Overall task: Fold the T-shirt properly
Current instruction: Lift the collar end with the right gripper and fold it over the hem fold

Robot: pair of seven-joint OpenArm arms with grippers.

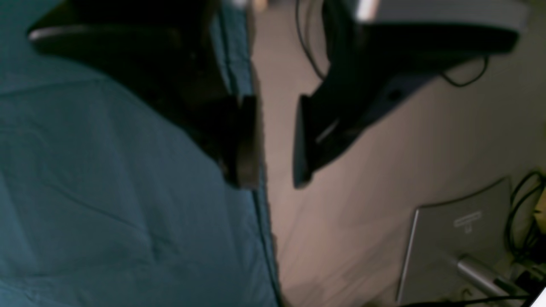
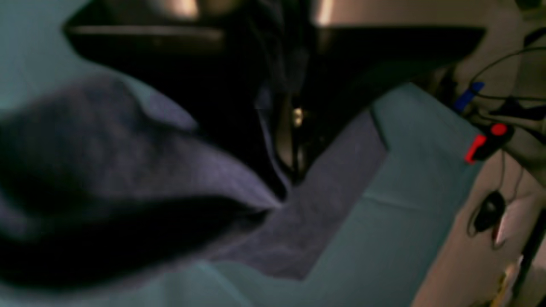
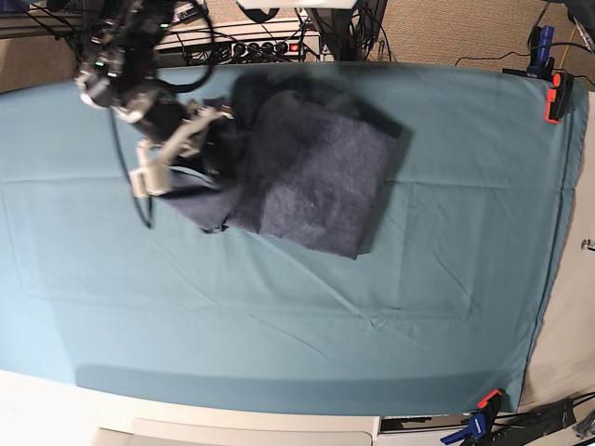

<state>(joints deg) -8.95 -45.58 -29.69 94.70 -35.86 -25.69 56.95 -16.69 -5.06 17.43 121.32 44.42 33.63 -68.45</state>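
The T-shirt (image 3: 311, 177) lies partly folded on the teal-covered tabletop (image 3: 279, 325), toward its far left in the base view. Orange clamps (image 3: 559, 96) pin the cloth's edge. The right hand (image 2: 286, 179) pinches a fold of the shirt; the left hand (image 1: 275, 170) hangs agape over the tabletop's edge.
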